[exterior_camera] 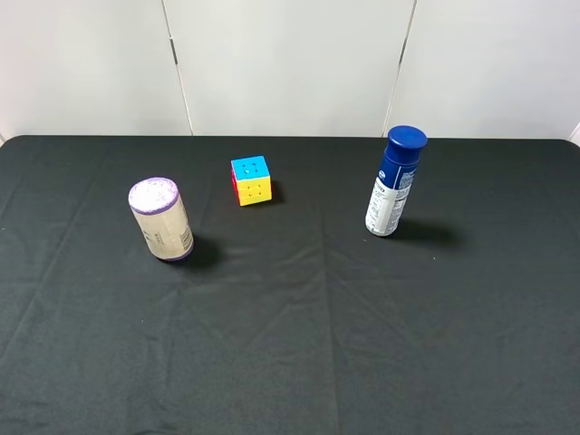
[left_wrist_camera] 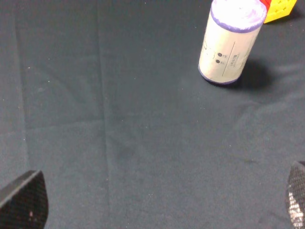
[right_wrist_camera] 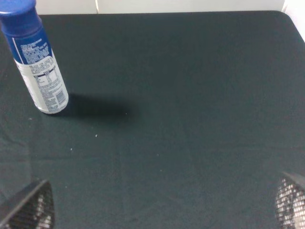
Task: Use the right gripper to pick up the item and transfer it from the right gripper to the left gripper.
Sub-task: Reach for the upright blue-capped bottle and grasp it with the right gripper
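Note:
The item, a slim white bottle point(exterior_camera: 391, 186) with a dark blue cap, stands upright on the black cloth at the right of the exterior high view. It also shows in the right wrist view point(right_wrist_camera: 39, 71), well ahead of my right gripper point(right_wrist_camera: 159, 210). That gripper is open and empty, with only its two fingertips point(right_wrist_camera: 28, 207) showing, far apart. My left gripper point(left_wrist_camera: 160, 210) is open and empty too, with its fingertips point(left_wrist_camera: 26, 200) far apart above bare cloth. Neither gripper shows in the exterior high view.
A purple-topped beige canister point(exterior_camera: 160, 219) stands at the left, also in the left wrist view point(left_wrist_camera: 230, 43). A small multicoloured puzzle cube point(exterior_camera: 251, 179) sits at the back middle. The black cloth point(exterior_camera: 299, 344) ends at a white wall behind.

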Action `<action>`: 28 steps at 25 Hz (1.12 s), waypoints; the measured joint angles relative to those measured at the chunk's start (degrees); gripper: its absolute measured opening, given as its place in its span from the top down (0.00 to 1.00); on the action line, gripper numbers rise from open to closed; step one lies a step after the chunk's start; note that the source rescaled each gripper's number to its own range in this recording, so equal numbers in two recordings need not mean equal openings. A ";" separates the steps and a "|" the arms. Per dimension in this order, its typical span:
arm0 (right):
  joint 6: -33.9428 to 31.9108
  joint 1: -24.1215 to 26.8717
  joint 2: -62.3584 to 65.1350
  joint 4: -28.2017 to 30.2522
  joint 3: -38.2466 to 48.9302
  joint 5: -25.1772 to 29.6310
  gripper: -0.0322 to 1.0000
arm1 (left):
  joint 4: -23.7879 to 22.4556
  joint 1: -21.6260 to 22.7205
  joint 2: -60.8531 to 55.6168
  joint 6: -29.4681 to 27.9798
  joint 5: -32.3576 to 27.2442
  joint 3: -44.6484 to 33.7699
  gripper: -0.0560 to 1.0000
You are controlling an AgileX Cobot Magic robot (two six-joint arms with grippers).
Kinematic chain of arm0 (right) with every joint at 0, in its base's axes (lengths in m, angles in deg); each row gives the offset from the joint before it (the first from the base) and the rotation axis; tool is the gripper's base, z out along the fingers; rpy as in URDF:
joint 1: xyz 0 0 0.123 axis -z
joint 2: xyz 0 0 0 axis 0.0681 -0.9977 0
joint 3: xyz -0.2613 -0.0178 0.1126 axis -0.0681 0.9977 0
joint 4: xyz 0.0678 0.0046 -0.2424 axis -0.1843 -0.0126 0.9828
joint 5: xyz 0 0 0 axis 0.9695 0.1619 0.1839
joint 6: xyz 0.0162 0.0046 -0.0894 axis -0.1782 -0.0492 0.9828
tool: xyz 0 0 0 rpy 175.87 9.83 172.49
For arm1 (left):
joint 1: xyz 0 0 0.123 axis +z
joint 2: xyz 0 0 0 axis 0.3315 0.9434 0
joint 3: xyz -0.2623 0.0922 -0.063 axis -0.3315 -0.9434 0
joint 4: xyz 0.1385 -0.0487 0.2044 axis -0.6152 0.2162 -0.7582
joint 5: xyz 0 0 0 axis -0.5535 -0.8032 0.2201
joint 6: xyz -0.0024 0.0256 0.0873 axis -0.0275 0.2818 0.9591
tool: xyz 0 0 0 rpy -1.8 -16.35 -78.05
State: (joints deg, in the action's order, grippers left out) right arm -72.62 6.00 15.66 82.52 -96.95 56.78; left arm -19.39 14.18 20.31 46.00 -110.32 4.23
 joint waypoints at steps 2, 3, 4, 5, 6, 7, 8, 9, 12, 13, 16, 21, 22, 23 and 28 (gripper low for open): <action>0.00 0.00 0.00 0.00 0.00 0.00 0.00 | 0.00 0.00 0.00 0.00 0.00 0.00 0.00; 0.00 0.00 0.00 0.00 0.00 0.00 0.00 | 0.00 0.00 0.00 0.00 0.00 0.00 0.00; 0.00 0.00 0.00 0.00 0.00 0.00 0.00 | 0.00 0.00 0.00 0.00 0.00 0.00 0.00; 0.00 0.00 0.00 0.00 0.00 0.00 0.00 | 0.00 0.00 0.00 0.00 0.00 0.00 0.00; 0.00 0.00 0.00 0.00 0.00 0.00 0.00 | 0.00 0.00 0.00 0.00 0.00 0.00 0.00; 0.00 0.00 0.00 0.00 0.00 0.00 0.00 | 0.00 0.00 0.00 0.00 0.00 0.00 0.00; 0.00 0.00 0.00 0.00 0.00 0.00 0.00 | 0.00 0.00 0.00 0.00 0.00 0.00 0.00; 0.00 0.00 0.00 0.00 0.00 0.00 0.00 | 0.00 0.00 0.00 0.00 0.00 0.00 0.00; 0.00 0.00 0.00 0.00 0.00 0.00 0.00 | 0.00 0.00 0.00 0.00 0.00 0.00 0.00; 0.00 0.00 0.00 0.00 0.00 0.00 0.00 | 0.00 0.00 0.00 0.00 0.00 0.00 0.00; 0.00 0.00 0.00 0.00 0.00 0.00 0.00 | 0.00 0.00 0.00 0.00 0.00 0.00 0.00; 0.00 0.00 0.00 0.00 0.00 0.00 0.00 | 0.00 0.00 0.00 0.00 0.00 0.00 0.00; 0.00 0.00 0.00 0.00 0.00 0.00 0.00 | 0.00 0.00 0.00 0.00 0.00 0.00 0.00; 0.00 0.00 0.00 0.00 0.00 0.00 0.00 | 0.00 0.00 0.00 0.00 0.00 0.00 0.00; 0.00 0.00 0.00 0.00 0.00 0.00 0.00 | 0.00 0.00 0.00 0.00 0.00 0.00 0.00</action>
State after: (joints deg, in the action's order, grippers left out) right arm -72.62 6.00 15.66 82.52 -96.95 56.78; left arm -19.39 14.18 20.31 46.00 -110.32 4.23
